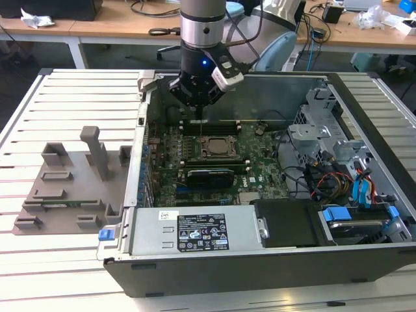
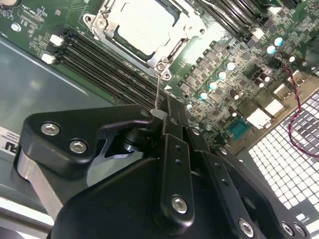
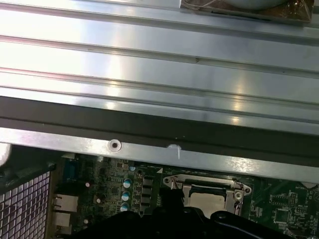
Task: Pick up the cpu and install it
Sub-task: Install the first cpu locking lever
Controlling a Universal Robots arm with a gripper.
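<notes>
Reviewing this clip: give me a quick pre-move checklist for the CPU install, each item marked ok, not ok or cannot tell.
1. cpu lies inside the socket frame in the second wrist view: ok.
2. cpu lies flat, no corner visibly raised: ok.
3. gripper is above the socket area in the exterior view, inside the computer case: ok.
4. gripper free of the cpu: ok; the chip lies apart from it, on the board.
5. Thin socket lever locked down: cannot tell.
6. Fingers open or shut: cannot tell.
</notes>
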